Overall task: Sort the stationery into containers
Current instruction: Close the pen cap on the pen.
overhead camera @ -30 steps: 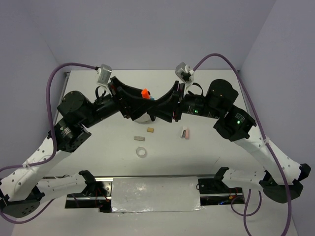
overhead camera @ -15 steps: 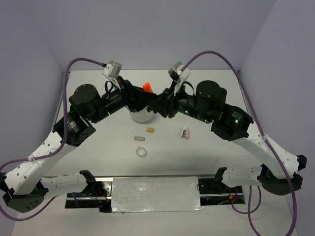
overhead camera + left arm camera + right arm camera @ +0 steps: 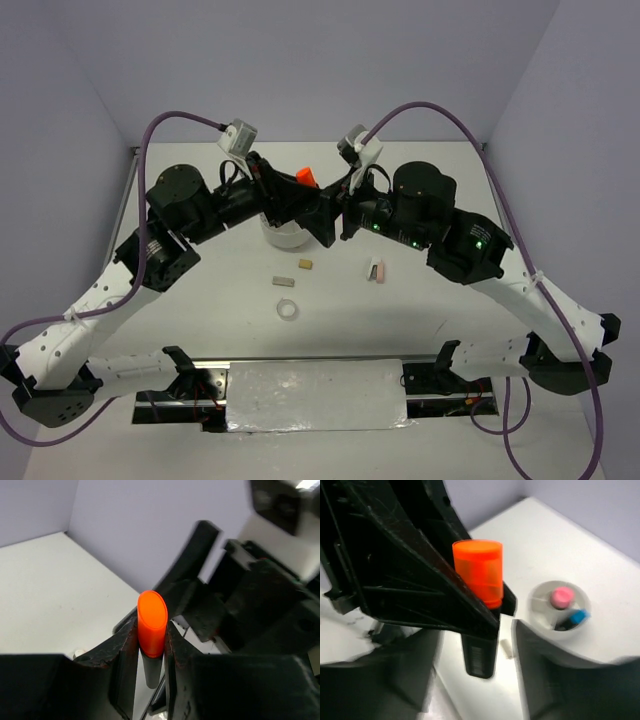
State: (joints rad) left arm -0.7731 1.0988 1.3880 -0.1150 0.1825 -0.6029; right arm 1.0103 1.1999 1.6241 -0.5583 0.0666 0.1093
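A black marker with an orange cap is held up in the air above the round white tub. My left gripper is shut on it, its fingers pressed against the cap on both sides. My right gripper faces it from the right and stands open, its fingers apart on either side of the marker without touching it. In the tub stand a pink tube and a blue-capped marker.
On the table in front of the tub lie a tan and a grey eraser, a clear tape ring and a small pink-and-tan piece. Both grippers meet over the tub at the table's back middle.
The left gripper has shut on the orange-capped marker. The right gripper, which was shut on the marker, has opened. Both wrists have dipped and shifted a little.
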